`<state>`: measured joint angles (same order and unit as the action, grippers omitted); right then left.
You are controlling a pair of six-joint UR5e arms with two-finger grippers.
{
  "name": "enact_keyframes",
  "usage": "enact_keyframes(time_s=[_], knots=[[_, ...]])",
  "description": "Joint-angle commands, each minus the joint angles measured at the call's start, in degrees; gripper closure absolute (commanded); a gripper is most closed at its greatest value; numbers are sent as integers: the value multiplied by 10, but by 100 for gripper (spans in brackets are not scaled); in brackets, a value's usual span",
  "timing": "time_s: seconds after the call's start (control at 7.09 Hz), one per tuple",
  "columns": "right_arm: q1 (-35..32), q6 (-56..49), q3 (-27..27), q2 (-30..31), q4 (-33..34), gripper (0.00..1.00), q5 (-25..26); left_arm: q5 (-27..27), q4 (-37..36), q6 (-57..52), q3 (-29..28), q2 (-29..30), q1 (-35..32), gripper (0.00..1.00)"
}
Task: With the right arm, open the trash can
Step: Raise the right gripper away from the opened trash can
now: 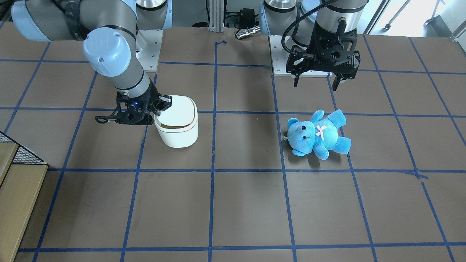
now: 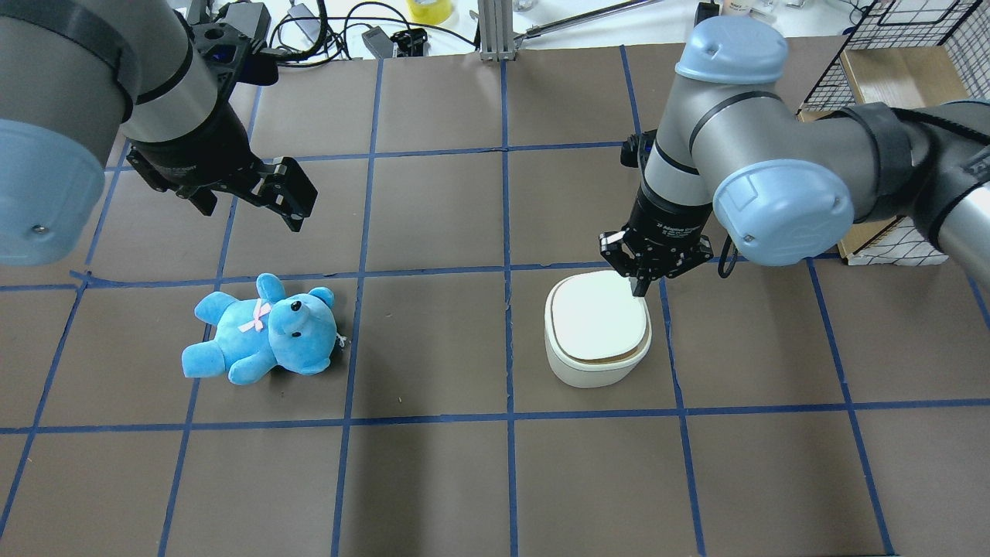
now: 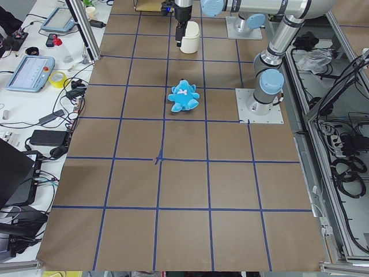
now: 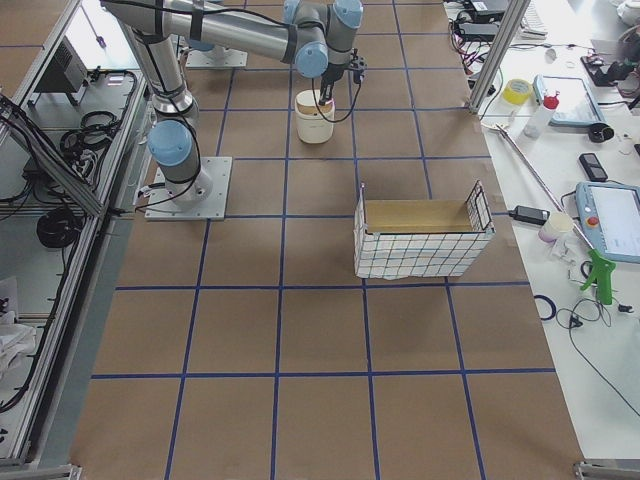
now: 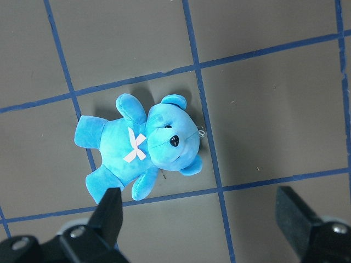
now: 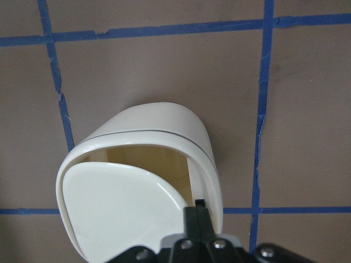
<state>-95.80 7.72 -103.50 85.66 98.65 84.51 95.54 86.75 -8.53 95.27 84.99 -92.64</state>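
Note:
The white trash can (image 1: 177, 127) stands on the brown table and also shows in the overhead view (image 2: 595, 333). My right gripper (image 1: 165, 103) is shut, and its closed fingertips (image 6: 200, 211) are at the lid's edge on the robot's right. The lid is tilted. In the right wrist view a gap between the lid and the trash can's rim (image 6: 159, 131) shows the pale inside. My left gripper (image 1: 316, 83) is open and empty. It hangs above the table, on the robot's side of the blue teddy bear (image 1: 318, 133).
The teddy bear (image 2: 263, 329) lies on its back in the left half of the table and shows in the left wrist view (image 5: 142, 145). A wire basket (image 4: 420, 240) with a wooden box stands at the table's right end. Blue tape lines grid the table.

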Motion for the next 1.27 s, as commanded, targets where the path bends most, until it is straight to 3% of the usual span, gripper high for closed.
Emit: enact_keyframes(time_s=[0.0,0.14,0.56,1.13], knots=[[3,3,43,14,-1,25,9,0,0,0,0,0,0,0],[5,4,78,14,0,0,34,0,0,0,0,0,0,0],[12,-10,103,18,-1,0,96,0,0,0,0,0,0,0],[47,-28,103,50,-31,0,95,0,0,0,0,0,0,0]])
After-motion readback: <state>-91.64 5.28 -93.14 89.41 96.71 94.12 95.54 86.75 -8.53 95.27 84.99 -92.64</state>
